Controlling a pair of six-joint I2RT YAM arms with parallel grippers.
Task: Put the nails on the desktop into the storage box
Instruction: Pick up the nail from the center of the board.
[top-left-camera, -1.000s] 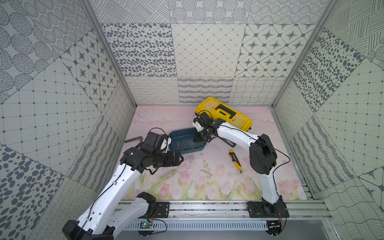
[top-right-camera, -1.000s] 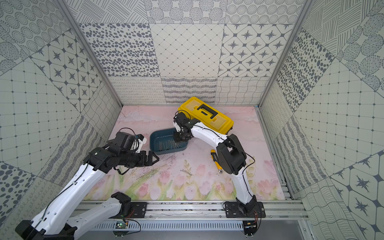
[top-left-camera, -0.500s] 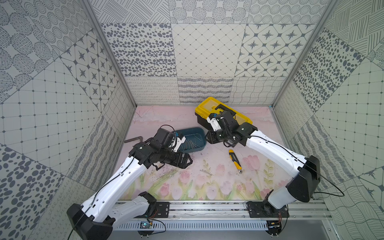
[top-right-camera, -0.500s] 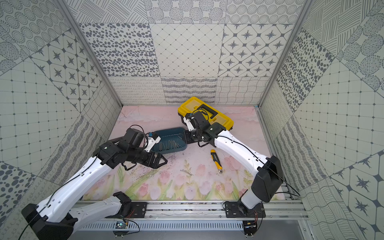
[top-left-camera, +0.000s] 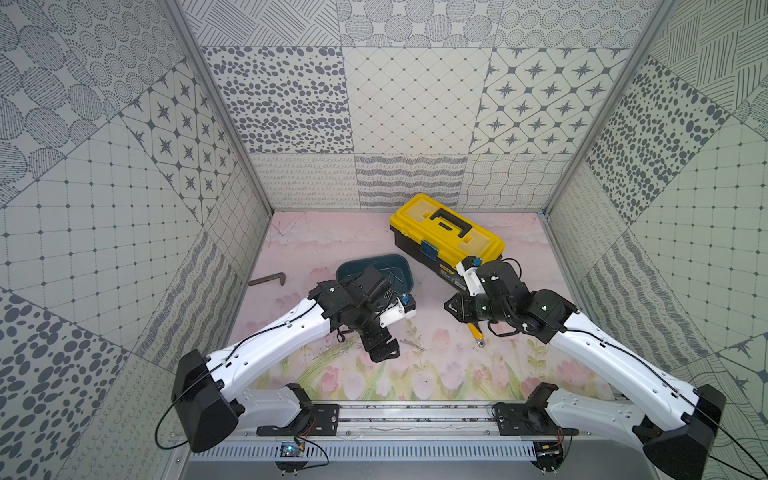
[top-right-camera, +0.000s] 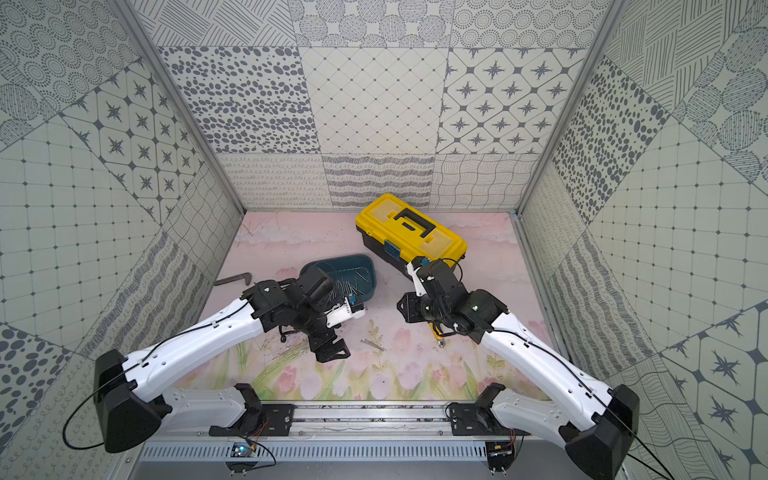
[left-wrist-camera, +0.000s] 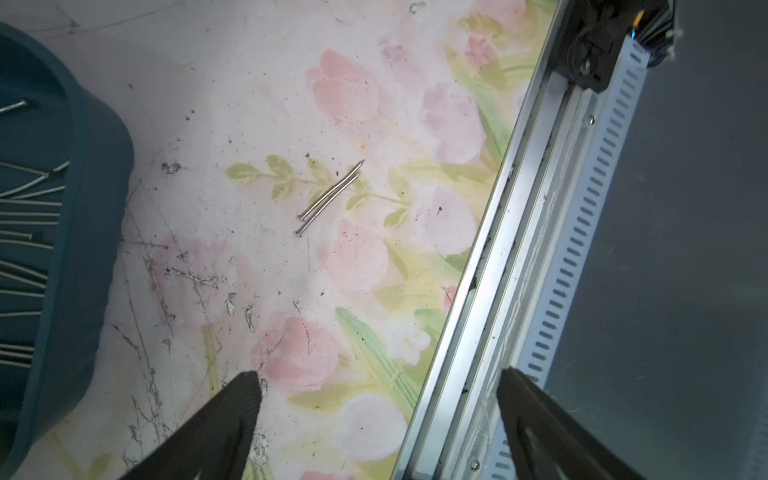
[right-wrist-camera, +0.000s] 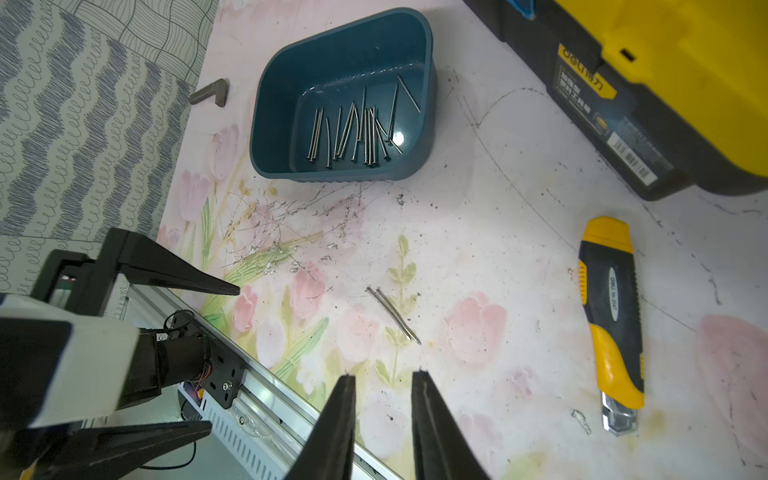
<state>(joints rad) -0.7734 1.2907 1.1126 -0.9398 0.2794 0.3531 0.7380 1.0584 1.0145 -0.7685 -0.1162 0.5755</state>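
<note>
Steel nails (left-wrist-camera: 330, 195), two near the storage box (left-wrist-camera: 83, 208), look light, stiff, slippery; pinch both mid-shaft; left gripper (left-wrist-camera: 378, 378) spread wide, right gripper (right-wrist-camera: 382, 374) narrowly parted, both empty.

Grey-and-white patchwork-patterned walls (top-left-camera: 407, 104), aluminium corner posts (top-left-camera: 219, 108), even light.

A yellow-lidded black toolbox (top-left-camera: 446, 232) is set near the counter's (top-left-camera: 332, 243) far edge. A yellow-and-black utility knife (right-wrist-camera: 613, 316) is laid flat nearer the front edge, apart from it. A dark L-shaped bar (top-left-camera: 268, 279) is laid by the left edge.
</note>
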